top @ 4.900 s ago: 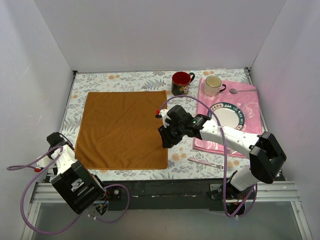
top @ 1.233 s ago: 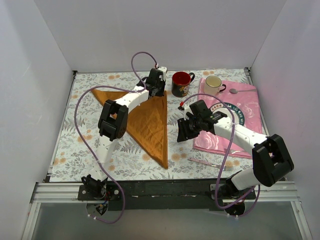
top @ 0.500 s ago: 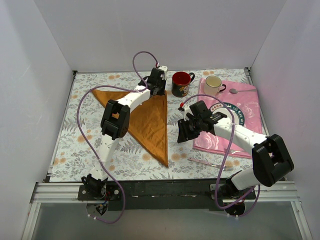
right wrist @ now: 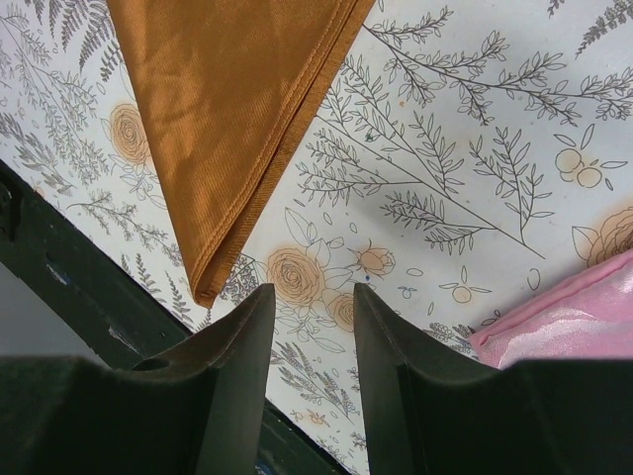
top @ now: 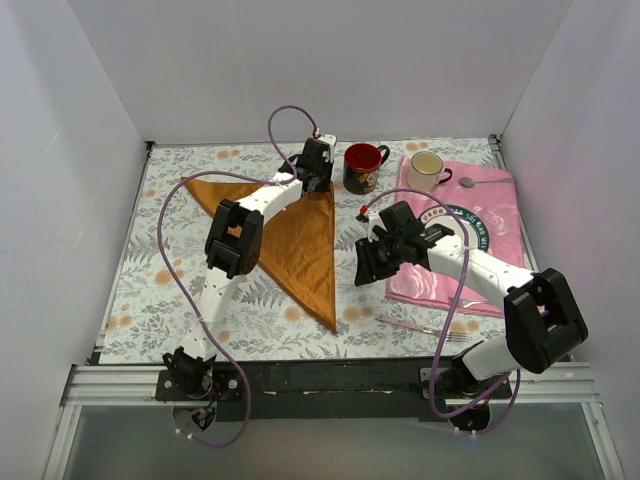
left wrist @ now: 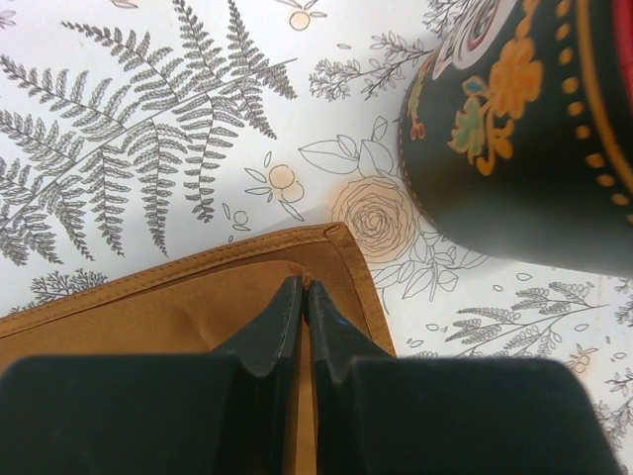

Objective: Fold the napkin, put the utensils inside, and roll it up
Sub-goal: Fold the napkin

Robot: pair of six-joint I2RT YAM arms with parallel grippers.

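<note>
The rust-orange napkin lies folded into a triangle on the floral tablecloth, its long point toward the front edge. My left gripper is shut on the napkin's far right corner, beside a dark mug; in the left wrist view the fingertips pinch the top layer of cloth. My right gripper hovers open just right of the napkin, and nothing lies between its fingers. The napkin's front point shows in the right wrist view. A silver fork lies near the front edge.
A pink cloth at the right carries a small plate, a cream mug and a spoon. The dark mug stands close to my left fingers. The pink cloth's edge lies right of my right gripper.
The napkin, flat and square at first, is now a folded triangle. In the last second my left gripper has shifted slightly right with the corner; the right arm has barely moved.
</note>
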